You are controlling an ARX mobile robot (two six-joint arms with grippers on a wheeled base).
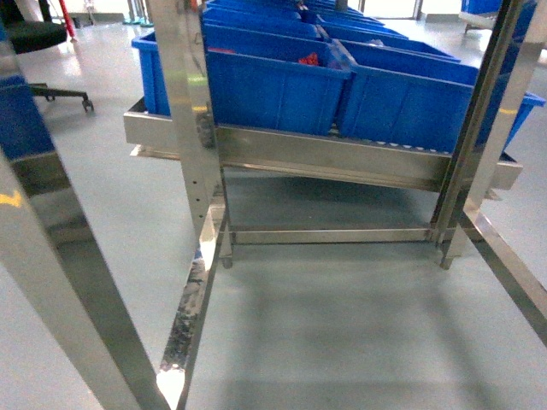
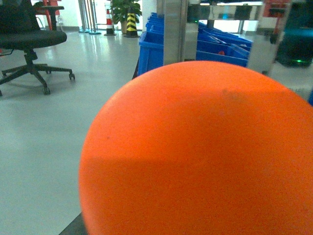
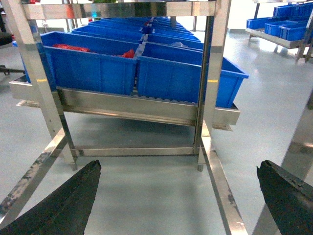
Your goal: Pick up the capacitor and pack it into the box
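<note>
Blue bins (image 3: 98, 68) sit ahead, up on the steel rack (image 3: 146, 105) | right gripper (image 3: 178, 196) wide open, holding nothing | left gripper: most likely holding the orange capacitor (image 2: 200, 152) | no box seen.

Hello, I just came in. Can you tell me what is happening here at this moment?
The robot stands in front of a steel rack that carries rows of blue bins. Some bins hold red things, too small to identify. The right hand is open and empty, hanging low above the floor, short of the rack. The left wrist view is mostly filled by a large orange thing close to the lens. No pink box shows, and the left hand is most likely holding the capacitor.
</note>
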